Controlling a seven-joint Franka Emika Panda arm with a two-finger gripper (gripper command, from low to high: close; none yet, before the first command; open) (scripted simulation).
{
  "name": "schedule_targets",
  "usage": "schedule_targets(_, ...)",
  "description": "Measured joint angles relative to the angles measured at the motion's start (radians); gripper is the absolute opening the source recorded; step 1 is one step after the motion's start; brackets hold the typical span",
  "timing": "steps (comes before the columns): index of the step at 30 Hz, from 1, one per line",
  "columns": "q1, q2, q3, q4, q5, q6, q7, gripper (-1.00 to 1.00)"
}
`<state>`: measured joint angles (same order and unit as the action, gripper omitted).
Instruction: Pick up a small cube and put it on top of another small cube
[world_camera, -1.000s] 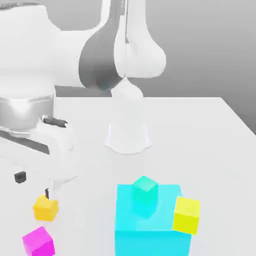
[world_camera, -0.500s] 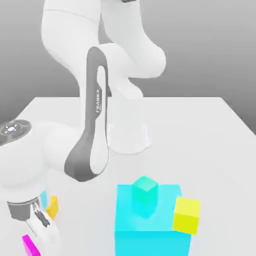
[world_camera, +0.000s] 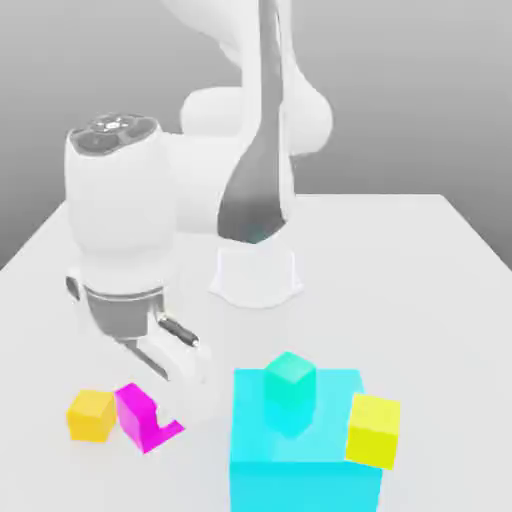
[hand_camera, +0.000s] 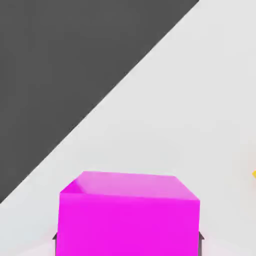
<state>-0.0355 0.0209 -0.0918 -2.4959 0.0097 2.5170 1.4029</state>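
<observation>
One magenta-pink plain cube (hand_camera: 128, 225), pinched in the white two-finger hand (hand_camera: 128, 246) near the orange-yellow cube (world_camera: 91, 416); risk: knocking that neighbour (close by, it seems) through a low sideways swing.

Darkens downward across the plain grey backdrop (world_camera: 420, 100), behind the smooth, near-white worktop (world_camera: 400, 280); turns dark grey past the worktop's straight edge in the hand view.

Magenta cube (world_camera: 137, 416) partly hidden, cyan block (world_camera: 305, 486) cut off below
</observation>
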Motion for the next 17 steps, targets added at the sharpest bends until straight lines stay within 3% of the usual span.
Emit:
schedule_targets(8, 0.103, -0.285, 0.098, -0.168, -0.002, -0.116, 0.164, -1.00)
schedule_targets(13, 0.117, -0.197, 0.117, -0.227, 0.003, 0.031, 0.185, -1.00)
schedule_targets(14, 0.116, -0.171, 0.118, -0.234, 0.001, 0.064, 0.187, 1.00)
schedule_targets(17, 0.116, -0.171, 0.118, -0.234, 0.001, 0.064, 0.187, 1.00)
